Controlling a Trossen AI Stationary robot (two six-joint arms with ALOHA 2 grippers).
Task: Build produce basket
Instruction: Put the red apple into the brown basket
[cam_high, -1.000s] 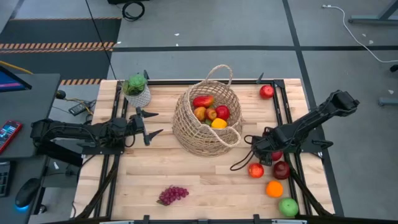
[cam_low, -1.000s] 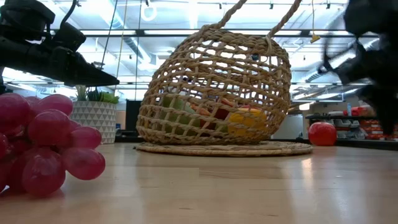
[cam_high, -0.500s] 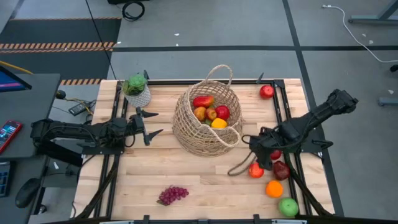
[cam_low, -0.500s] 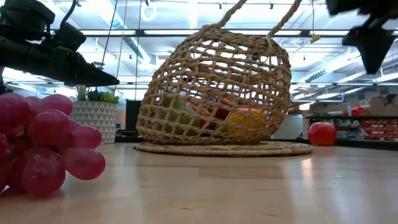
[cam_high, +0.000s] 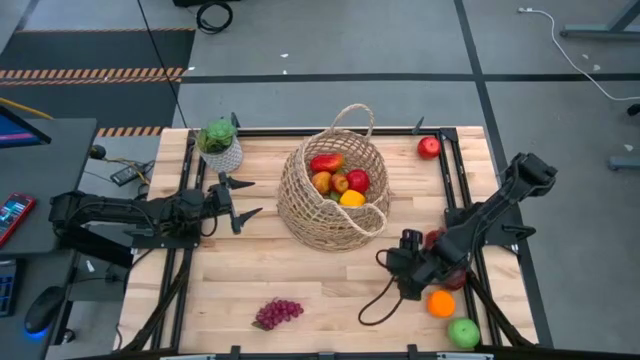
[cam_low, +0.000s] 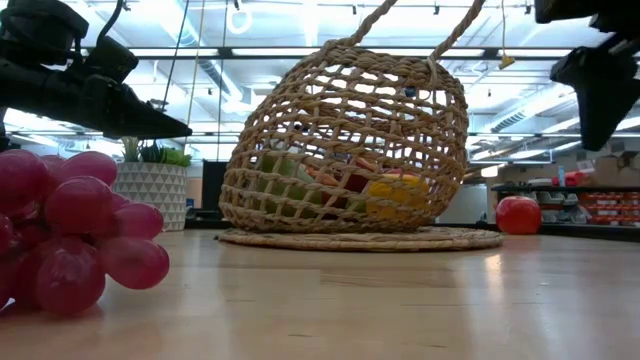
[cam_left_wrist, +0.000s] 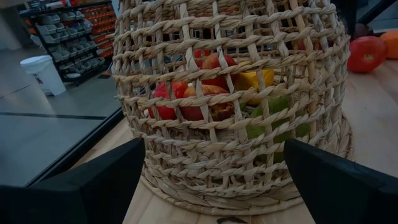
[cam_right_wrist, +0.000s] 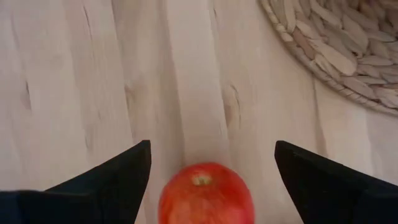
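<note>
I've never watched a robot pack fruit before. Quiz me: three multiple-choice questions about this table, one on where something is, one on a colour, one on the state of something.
1. Where do the grapes lie?
A. In the basket
B. On the table's near edge, outside the basket
C. Beside the plant pot

2. What colour is the fruit under the right tool?
A. Red
B. Green
C. Purple

3. How does the right tool stand?
A. Shut on an orange
B. Open, holding nothing
C. Shut on the basket handle

Answers:
1 B: the high view shows the bunch alone on the wood, apart from the basket.
2 A: the right wrist view shows a red apple between the fingers.
3 B: its fingers stand wide either side of the apple, not touching it.
</note>
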